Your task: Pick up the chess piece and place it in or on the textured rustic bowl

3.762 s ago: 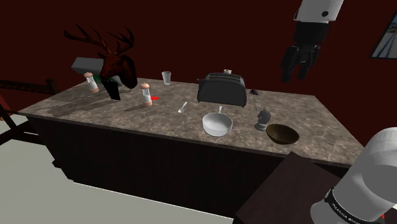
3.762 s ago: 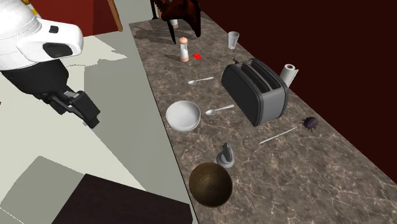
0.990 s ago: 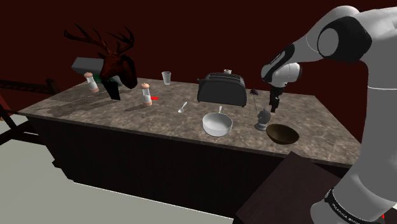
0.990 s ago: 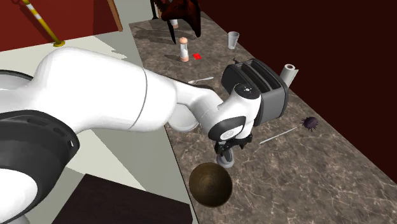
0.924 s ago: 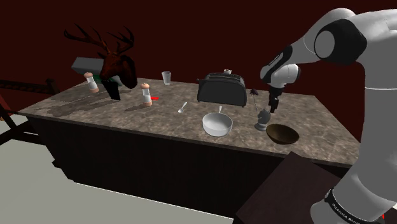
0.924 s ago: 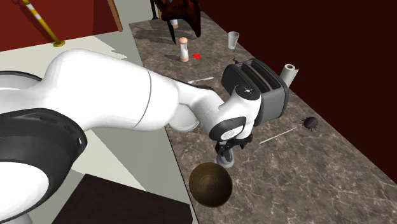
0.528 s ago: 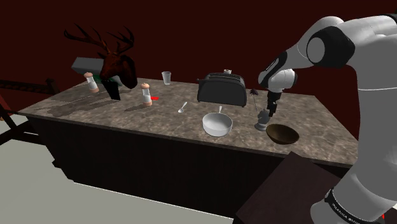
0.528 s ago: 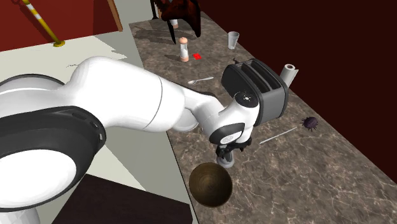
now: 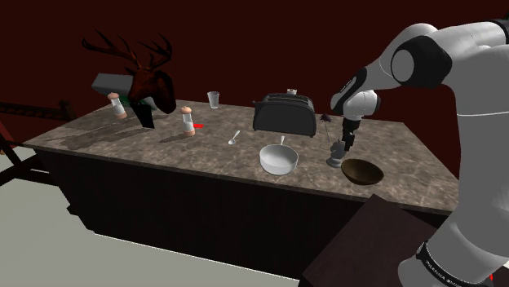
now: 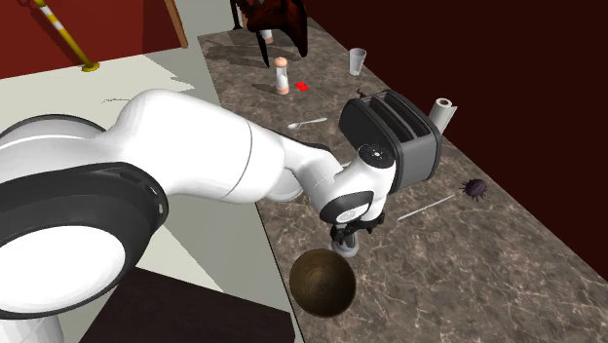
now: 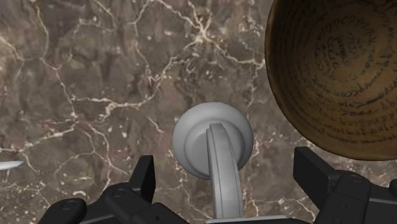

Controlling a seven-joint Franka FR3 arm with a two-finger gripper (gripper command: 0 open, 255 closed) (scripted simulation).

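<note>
step: pre-grasp, gripper (image 11: 227,173) straddles chess piece (image 11: 213,141)
jaws: apart, no contact
next: probably lower, clamp, carry to bowl (image 11: 337,70)

Black toaster (image 9: 284,117), white bowl (image 9: 279,161), deer head (image 9: 148,79)

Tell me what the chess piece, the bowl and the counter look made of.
Chess piece: plain matte grey, no grain; material unclear. Bowl: dark brown with ringed, scratchy texture, perhaps wood or rough ceramic. Counter: brown stone with pale veins, likely marble.
</note>
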